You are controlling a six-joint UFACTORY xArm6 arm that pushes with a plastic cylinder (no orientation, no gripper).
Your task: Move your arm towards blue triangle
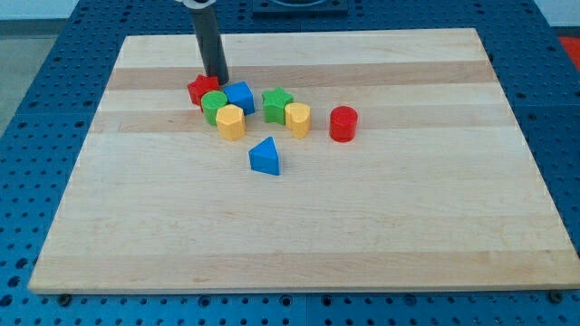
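The blue triangle [265, 157] lies alone near the middle of the wooden board [299, 226], below a cluster of blocks. My tip [217, 79] is at the view's upper left of it, at the top of the cluster, touching or just behind the red star block [198, 89]. The cluster between my tip and the triangle holds a green cylinder [213, 105], a blue cube [240, 96] and a yellow hexagonal block [230, 121].
A green star block [276, 104], a yellow block [297, 119] and a red cylinder [343, 123] stand to the right of the cluster. The board sits on a blue perforated table [36, 109].
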